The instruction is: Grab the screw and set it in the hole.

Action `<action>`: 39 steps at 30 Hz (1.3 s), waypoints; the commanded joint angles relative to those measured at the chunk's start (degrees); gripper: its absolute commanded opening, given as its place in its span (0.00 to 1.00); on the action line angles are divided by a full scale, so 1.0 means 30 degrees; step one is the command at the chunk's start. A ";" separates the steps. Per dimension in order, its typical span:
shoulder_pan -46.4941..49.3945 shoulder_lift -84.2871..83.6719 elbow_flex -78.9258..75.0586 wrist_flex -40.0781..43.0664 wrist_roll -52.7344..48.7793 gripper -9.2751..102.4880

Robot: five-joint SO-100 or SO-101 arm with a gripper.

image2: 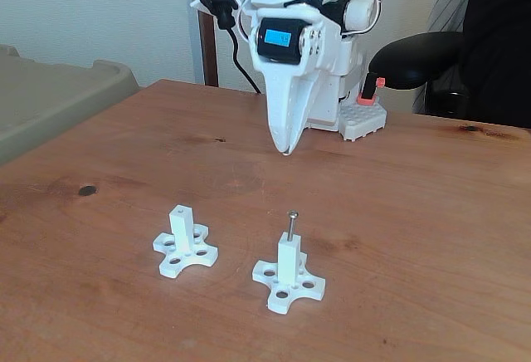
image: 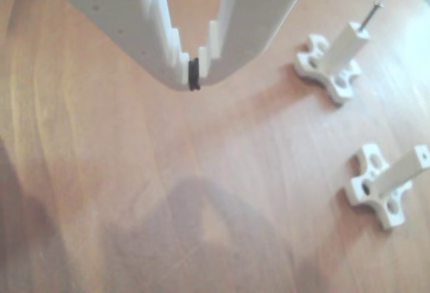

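Note:
The thin silvery screw [image2: 292, 224] stands upright in the top hole of the right white post [image2: 289, 259] in the fixed view. In the other view the same screw [image: 371, 15] pokes out of the upper post [image: 346, 44]. A second post [image2: 181, 222] to the left has an empty hole [image: 423, 152] in its end face. My white gripper [image2: 286, 151] hangs above the table behind the posts, well apart from both. In the other view the gripper [image: 193, 78] has its tips together with nothing between them.
Both posts stand on cross-shaped white bases [image2: 186, 256] on a brown wooden table [image2: 431, 212]. A dark knot [image2: 87, 189] marks the table's left side. The arm's base [image2: 361, 117] stands at the back edge, with a black chair [image2: 423, 55] behind it.

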 commanded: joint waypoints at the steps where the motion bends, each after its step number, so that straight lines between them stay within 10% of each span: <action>1: 0.0264 0.1377 0.0293 0.0000 -0.0322 0.04; 39: 0.0879 0.8145 0.1523 0.3369 -0.0791 0.06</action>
